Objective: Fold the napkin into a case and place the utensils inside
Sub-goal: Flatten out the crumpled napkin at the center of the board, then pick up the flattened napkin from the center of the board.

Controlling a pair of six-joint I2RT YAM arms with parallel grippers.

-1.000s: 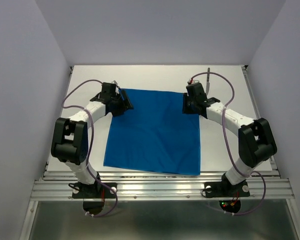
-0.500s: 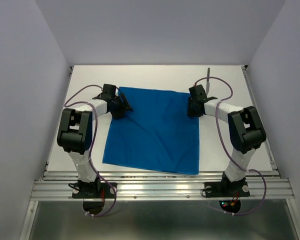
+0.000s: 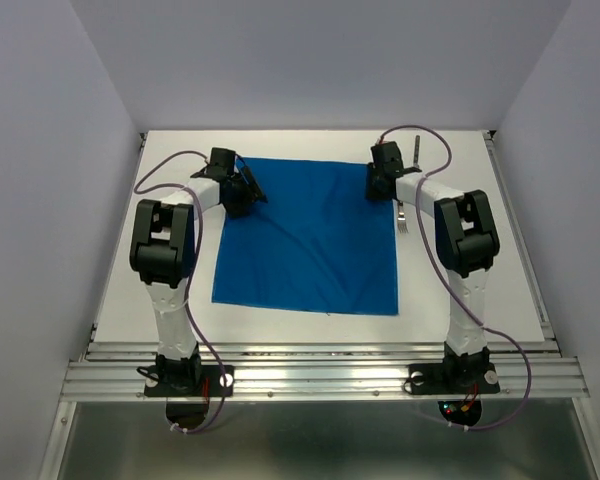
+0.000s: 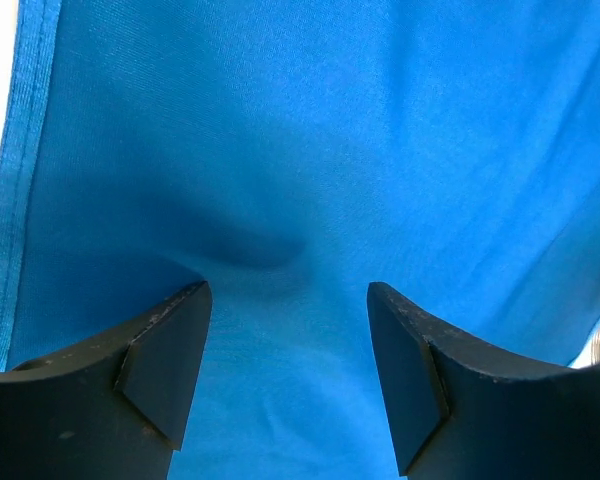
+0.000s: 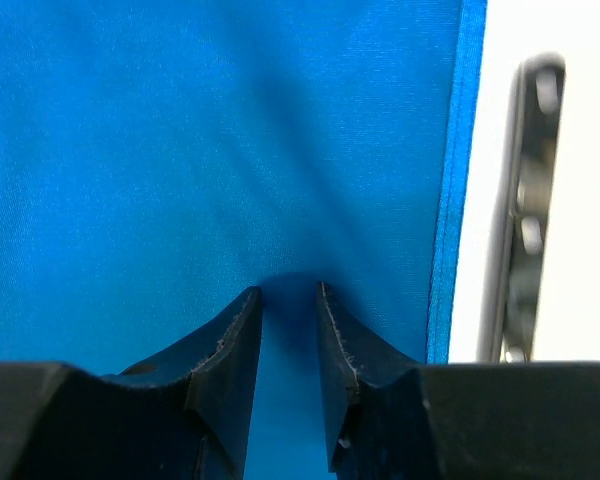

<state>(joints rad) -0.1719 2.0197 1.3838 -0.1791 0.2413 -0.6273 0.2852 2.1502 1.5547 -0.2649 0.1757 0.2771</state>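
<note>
**A:** Where does the bright royal-blue cloth napkin lie from the tools?

**B:** It lies flat and unfolded on the white table, spreading toward 6 o'clock from both. The black two-finger left gripper is at its far-left corner and the matching right gripper at its far-right corner, so the far hem runs 9 to 3 between them.

**A:** And the jaws?

**B:** The left fingers stand wide apart with bare cloth between them, gripping nothing. The right fingers are nearly together over a pucker. Whether they pinch the cloth, I cannot tell.

**A:** The cutlery?

**B:** The small silver metal fork lies just off the right hem at 3 o'clock. The slim dark-handled knife is toward 1. Both lie lengthwise 12 to 6, nearer the right arm. I'd judge folding comes first, with the far hem drawn toward 6.
</note>
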